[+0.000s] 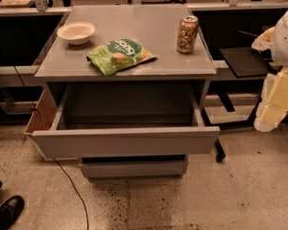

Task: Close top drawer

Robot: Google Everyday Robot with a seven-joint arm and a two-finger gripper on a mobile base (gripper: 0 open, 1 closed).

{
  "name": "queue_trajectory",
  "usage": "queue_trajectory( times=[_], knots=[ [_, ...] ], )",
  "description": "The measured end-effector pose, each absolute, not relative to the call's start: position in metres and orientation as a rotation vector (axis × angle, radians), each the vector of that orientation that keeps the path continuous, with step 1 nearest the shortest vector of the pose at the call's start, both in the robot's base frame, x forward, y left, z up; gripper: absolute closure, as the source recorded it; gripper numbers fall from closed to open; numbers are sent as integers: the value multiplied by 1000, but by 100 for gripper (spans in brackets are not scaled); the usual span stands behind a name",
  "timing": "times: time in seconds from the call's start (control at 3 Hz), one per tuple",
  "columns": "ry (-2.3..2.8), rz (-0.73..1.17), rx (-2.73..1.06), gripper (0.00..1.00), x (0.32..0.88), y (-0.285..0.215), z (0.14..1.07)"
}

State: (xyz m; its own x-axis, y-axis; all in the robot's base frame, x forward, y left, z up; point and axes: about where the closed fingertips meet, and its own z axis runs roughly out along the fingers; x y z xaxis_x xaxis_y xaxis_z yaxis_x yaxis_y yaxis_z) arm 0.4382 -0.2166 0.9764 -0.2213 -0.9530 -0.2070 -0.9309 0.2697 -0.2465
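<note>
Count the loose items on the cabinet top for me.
3: a white bowl back left, a green snack bag front centre, a can back right. None looks hidden. The gripper hangs right of the open top drawer.

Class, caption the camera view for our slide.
Top drawer stands open; gripper hangs at the right, apart from it.

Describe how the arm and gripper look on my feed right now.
The arm shows at the frame's right edge: a rounded white shell at the top, then blocky pale cream-yellow segments below it. The gripper appears to be where the white shell meets the cream segments, to the right of the open top drawer. No cables, labels or markings show on it.
</note>
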Motion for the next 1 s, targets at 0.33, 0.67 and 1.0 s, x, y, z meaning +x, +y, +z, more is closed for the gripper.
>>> queue_trajectory(
  times=[0.33, 0.67, 1.0],
  knots=[
    [2231, -99, -1724, 0, 438, -217, 976],
    [2263, -93, -1706, 0, 432, -222, 960],
    [2260, -49, -1719, 0, 421, -217, 907]
  ],
)
